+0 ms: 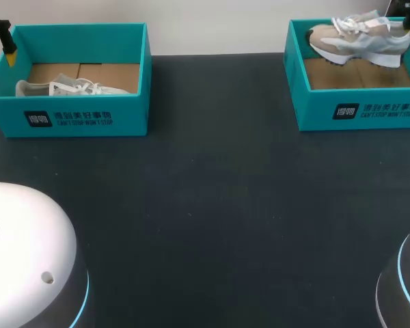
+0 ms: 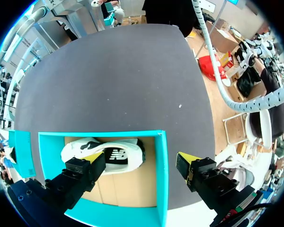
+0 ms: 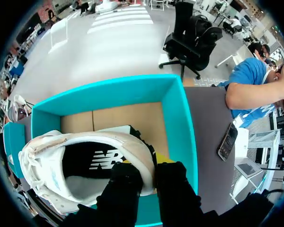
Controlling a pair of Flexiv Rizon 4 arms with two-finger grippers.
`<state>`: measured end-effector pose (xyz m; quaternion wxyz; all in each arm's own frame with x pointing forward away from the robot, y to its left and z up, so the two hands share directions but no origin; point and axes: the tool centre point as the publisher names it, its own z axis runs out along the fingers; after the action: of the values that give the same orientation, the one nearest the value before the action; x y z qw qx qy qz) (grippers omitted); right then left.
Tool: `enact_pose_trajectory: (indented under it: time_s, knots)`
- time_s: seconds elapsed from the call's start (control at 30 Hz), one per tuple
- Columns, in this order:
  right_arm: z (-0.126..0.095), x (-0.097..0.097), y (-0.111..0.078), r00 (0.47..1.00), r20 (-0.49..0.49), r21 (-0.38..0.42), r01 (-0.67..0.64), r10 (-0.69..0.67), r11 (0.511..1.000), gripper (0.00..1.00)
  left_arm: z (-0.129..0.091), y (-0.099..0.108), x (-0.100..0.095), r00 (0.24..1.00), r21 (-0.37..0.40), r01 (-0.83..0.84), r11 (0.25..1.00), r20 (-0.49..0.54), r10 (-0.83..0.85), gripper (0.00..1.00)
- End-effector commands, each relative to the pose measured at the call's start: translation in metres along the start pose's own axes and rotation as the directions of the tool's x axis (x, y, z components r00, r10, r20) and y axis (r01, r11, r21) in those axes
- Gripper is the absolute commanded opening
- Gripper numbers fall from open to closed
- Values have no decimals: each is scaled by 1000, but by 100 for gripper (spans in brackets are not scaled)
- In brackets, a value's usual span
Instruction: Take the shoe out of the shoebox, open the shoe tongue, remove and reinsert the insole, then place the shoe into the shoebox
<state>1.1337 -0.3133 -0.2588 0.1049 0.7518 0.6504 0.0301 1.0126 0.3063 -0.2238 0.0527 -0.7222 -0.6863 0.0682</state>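
- My right tool (image 3: 149, 163) clamps the sneaker (image 3: 85, 139) by its heel above the 1 o'clock shoebox (image 1: 359, 109).
- My left tool (image 2: 138, 161) gapes wide.
- I judge only the lift-out is underway; the rest remains.

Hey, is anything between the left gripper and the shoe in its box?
Nothing covers the shoe. But the open left gripper straddles the shoebox wall: one finger is over the shoe, the other outside, so that wall lies under the gap.

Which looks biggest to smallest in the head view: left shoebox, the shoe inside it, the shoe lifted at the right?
1. left shoebox
2. lifted shoe
3. boxed shoe, partly hidden by the wall, so unsure
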Motion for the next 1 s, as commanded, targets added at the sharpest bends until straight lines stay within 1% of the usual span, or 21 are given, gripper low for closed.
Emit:
enact_pose_trajectory:
  time_s: [0.03,0.2,0.27,0.47,0.67,0.73,0.93,1.0]
  knots:
    - [-57,7,-23,1000,24,-75,-11,13,997,0,0,-1,0,1000,-2,-1,1000,-2,1,100]
    - [-87,15,-28,999,47,-103,-9,13,995,0,0,-1,0,1000,-2,-1,1000,-2,1,100]
    - [-95,20,-32,999,53,-109,-9,15,994,0,0,-1,0,1000,-2,-1,1000,-2,1,100]
    - [-121,38,-56,998,66,-144,-16,25,990,0,0,-1,0,1000,-2,-1,1000,-2,1,100]
    - [-148,58,-95,995,93,-167,-22,38,986,0,0,-1,0,1000,-2,-1,1000,-2,1,100]
    - [-157,66,-113,994,96,-174,-33,50,984,0,0,-1,0,1000,-2,-1,1000,-2,1,100]
    - [-175,85,-156,992,106,-177,-51,71,983,0,0,-1,0,1000,-2,-1,1000,-2,1,100]
    - [-181,90,-167,991,111,-178,-58,78,982,0,0,-1,0,1000,-2,-1,1000,-2,1,100]
